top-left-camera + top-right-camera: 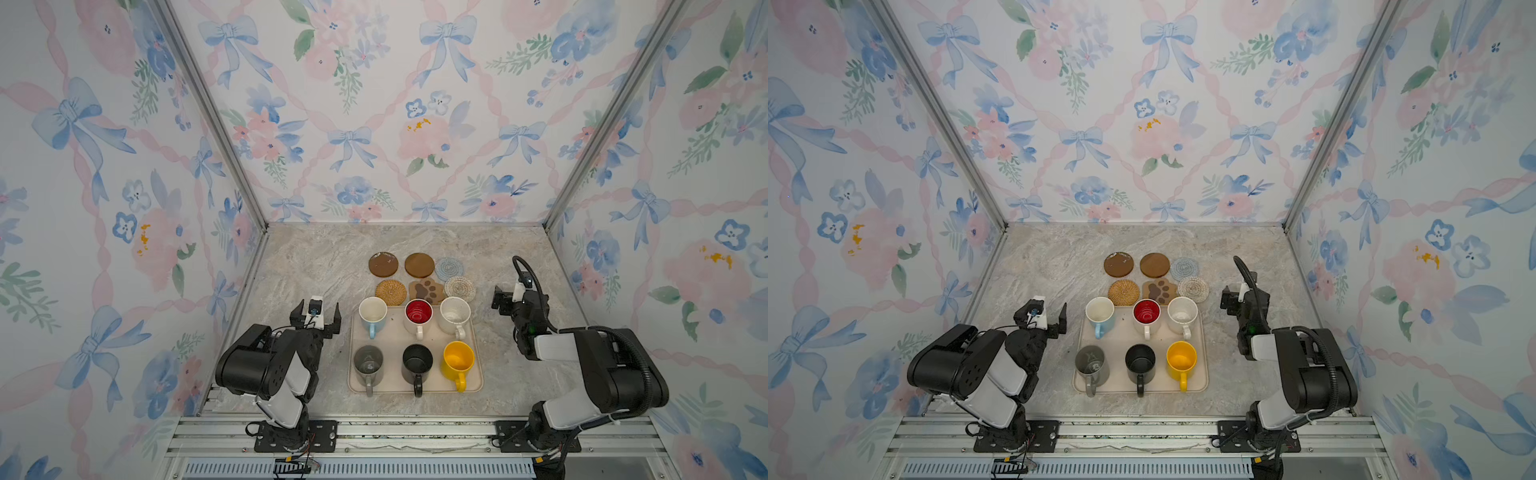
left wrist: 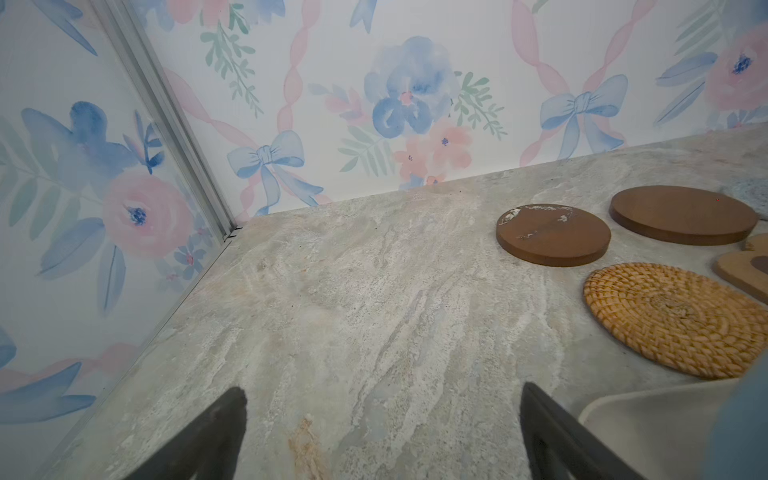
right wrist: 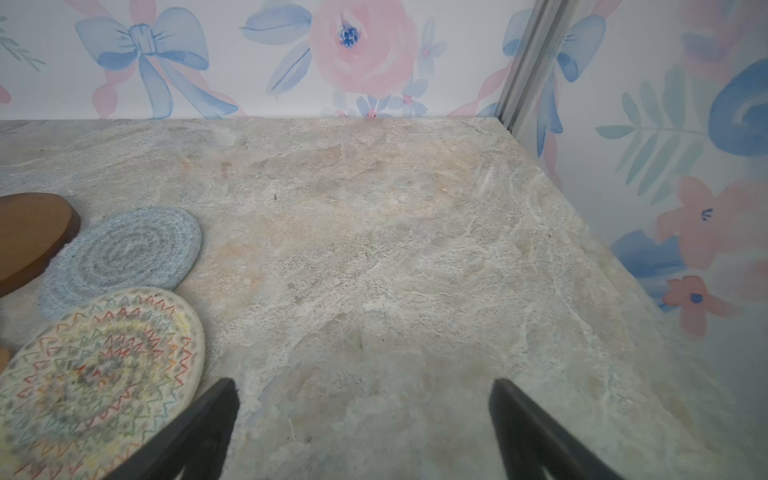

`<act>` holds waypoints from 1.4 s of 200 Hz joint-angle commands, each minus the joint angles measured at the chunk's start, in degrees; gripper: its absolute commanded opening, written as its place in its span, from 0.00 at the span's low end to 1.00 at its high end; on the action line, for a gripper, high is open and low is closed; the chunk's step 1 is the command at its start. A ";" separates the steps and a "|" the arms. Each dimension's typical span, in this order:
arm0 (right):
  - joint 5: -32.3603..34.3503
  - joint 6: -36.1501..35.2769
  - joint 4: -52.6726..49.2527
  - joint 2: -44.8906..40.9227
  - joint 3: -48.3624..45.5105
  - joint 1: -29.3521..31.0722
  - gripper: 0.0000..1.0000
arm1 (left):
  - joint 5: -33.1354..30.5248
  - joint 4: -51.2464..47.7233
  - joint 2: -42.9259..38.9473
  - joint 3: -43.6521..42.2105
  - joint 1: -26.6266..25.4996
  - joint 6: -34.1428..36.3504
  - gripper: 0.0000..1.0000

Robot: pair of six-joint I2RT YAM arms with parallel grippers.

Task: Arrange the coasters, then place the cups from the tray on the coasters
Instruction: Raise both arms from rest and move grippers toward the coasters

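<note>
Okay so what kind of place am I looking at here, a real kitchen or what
Probably a staged robot test booth, not a home: two arms bolted to an aluminium rail, floral wallpaper panels in metal framing, and a marble-look tabletop holding a tray of mugs.

Marble tabletop (image 1: 316, 266) with tray (image 1: 395, 334) and six coasters (image 1: 419, 265)

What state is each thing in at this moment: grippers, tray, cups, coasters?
left gripper: open, empty
right gripper: open, empty
tray: flat on table, holding six mugs
light blue mug: upright on tray
red-lined mug: upright on tray
speckled mug: upright on tray
grey mug: upright on tray
black mug: upright on tray
yellow mug: upright on tray
coasters: six, flat on table, none bearing a mug
</note>
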 commanded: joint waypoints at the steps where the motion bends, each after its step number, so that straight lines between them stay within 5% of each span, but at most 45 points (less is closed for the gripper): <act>1: 0.61 -0.50 1.06 0.17 0.61 0.52 0.97 | 0.40 5.51 -0.13 0.07 0.44 0.98 0.98; 127: 0.54 -0.51 0.87 0.17 0.64 0.47 0.97 | -9.62 3.91 0.44 2.40 0.38 -1.82 0.98; 183: 1.17 -0.35 1.13 0.17 0.76 0.46 0.97 | -11.62 -10.36 -1.98 8.40 1.73 -4.32 0.98; 224: 4.26 1.01 -23.34 -7.31 10.99 0.20 0.96 | -12.71 -12.33 -3.22 8.87 2.02 -5.07 0.96; 280: -3.15 5.46 -43.94 -12.11 23.22 1.01 0.93 | -11.54 -8.91 -4.70 6.47 1.89 -4.53 0.96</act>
